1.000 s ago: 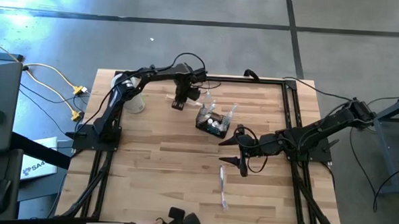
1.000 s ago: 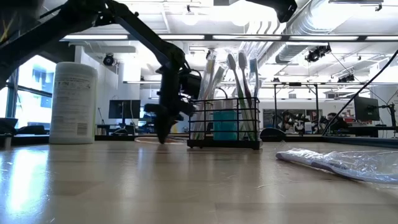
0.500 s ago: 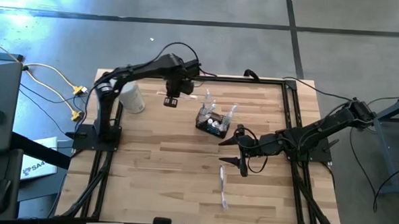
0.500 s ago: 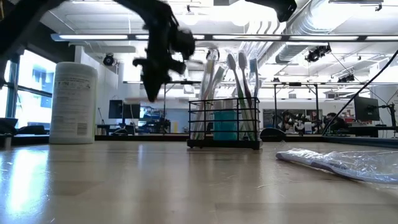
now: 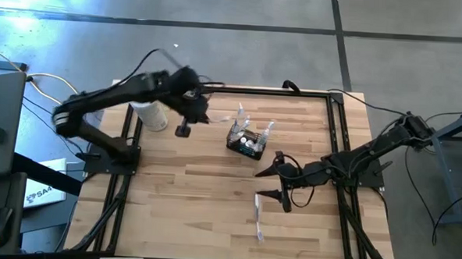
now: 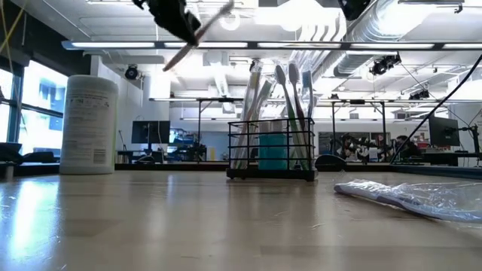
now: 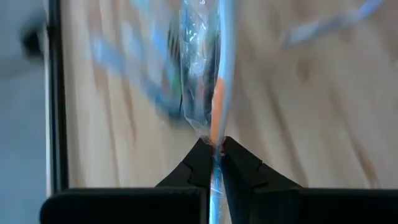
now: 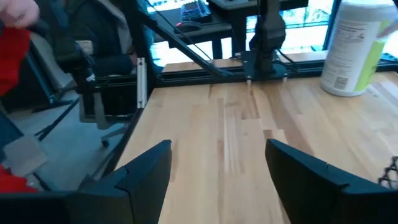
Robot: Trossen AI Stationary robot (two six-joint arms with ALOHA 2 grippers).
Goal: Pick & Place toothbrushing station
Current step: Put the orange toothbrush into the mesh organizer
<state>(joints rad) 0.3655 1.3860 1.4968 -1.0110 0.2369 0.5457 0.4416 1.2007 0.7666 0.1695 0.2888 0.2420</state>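
We see a white canister (image 5: 155,115) at the table's far left and a plastic-wrapped toothbrush (image 5: 258,217) lying nearer. The black mesh caddy (image 5: 244,142), holding upright brushes, stands mid-table. The left gripper (image 5: 185,128) pinches what seems a wrapped toothbrush (image 7: 214,93); the right gripper (image 5: 274,184) gapes empty.

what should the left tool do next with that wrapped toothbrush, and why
Probably swing it back over the black wire caddy and lower it in. The left tool is shut on a wrapped toothbrush, lifted above the table beside the caddy, which already holds upright brushes. The right tool waits open.
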